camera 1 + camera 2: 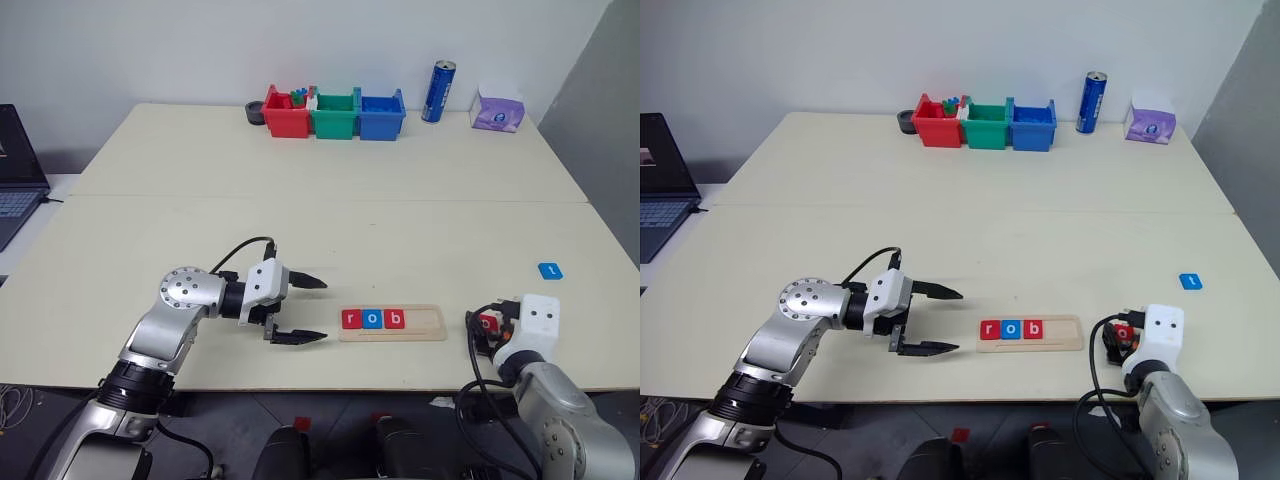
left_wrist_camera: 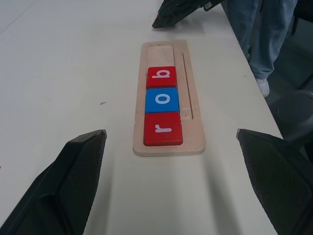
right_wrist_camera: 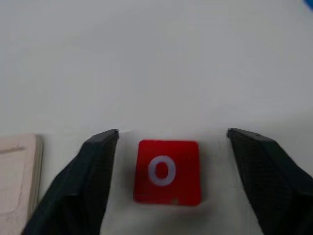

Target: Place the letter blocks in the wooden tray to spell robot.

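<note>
The wooden tray (image 1: pixel 430 322) lies near the table's front edge. It holds a red "r" tile (image 1: pixel 350 319), a blue "o" tile (image 1: pixel 372 319) and a red "b" tile (image 1: pixel 395 319) side by side; its right part is bare. My left gripper (image 1: pixel 322 310) hovers open just left of the tray, pointing at it. A red "o" tile (image 3: pixel 167 171) lies flat on the table right of the tray. My right gripper (image 3: pixel 172 133) is open around it, a finger on each side with a gap. A blue "t" tile (image 1: pixel 550 271) lies farther back at the right.
Red (image 1: pixel 285 115), green (image 1: pixel 334 118) and blue (image 1: pixel 381 116) bins stand at the table's far edge, with a blue can (image 1: pixel 438 91) and a purple tissue pack (image 1: pixel 498 109) to their right. A laptop (image 1: pixel 15 170) sits at far left. A person's legs (image 2: pixel 259 29) stand at the table's front edge.
</note>
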